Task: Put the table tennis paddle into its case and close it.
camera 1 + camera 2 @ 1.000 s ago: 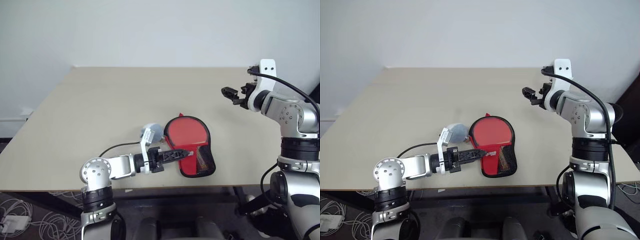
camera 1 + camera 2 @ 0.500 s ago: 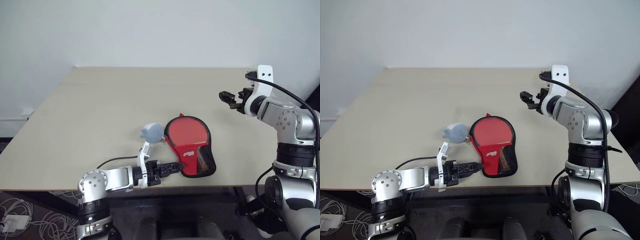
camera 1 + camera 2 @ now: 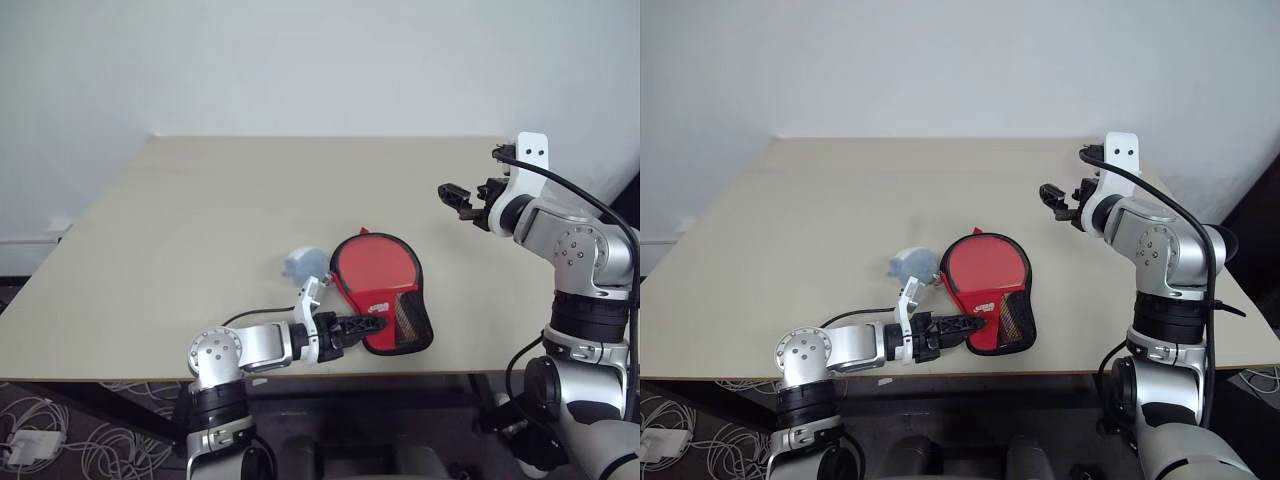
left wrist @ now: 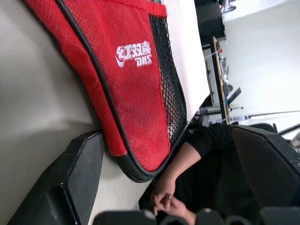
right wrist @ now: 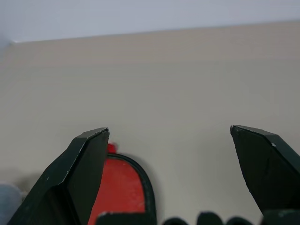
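Most of the job looks done, judging by how things lie: on the broad, matte beige table [image 3: 200, 220], smooth and square-edged, the case [image 3: 380, 290] lies flat near the front edge, a paddle-shaped cover whose black zipper rim runs unbroken round the round end that faces the head camera, with no bat lying loose beside it. The table tennis paddle itself I cannot see, so I take it to be inside; what is left, as far as I can judge, is confirming the zip is drawn fully home at the narrow end, which the pictures do not settle. The case is soft red woven fabric, piped in black, with a white printed logo and a panel of coarse black mesh along one side (the wrist camera shows the weave plainly). Just beside its round end sits a small pale grey-blue object [image 3: 303, 264], rounded and crumpled-looking, too indistinct to name. The right gripper [image 3: 452, 193] hangs in the air well apart from the case, its two blunt black fingers spread wide and empty. The left gripper [image 3: 372, 323] lies low at the case's narrow end, its ribbed black fingers apart; the left wrist view shows one finger [image 4: 70, 187] just beside the black-piped corner, clamped on nothing.
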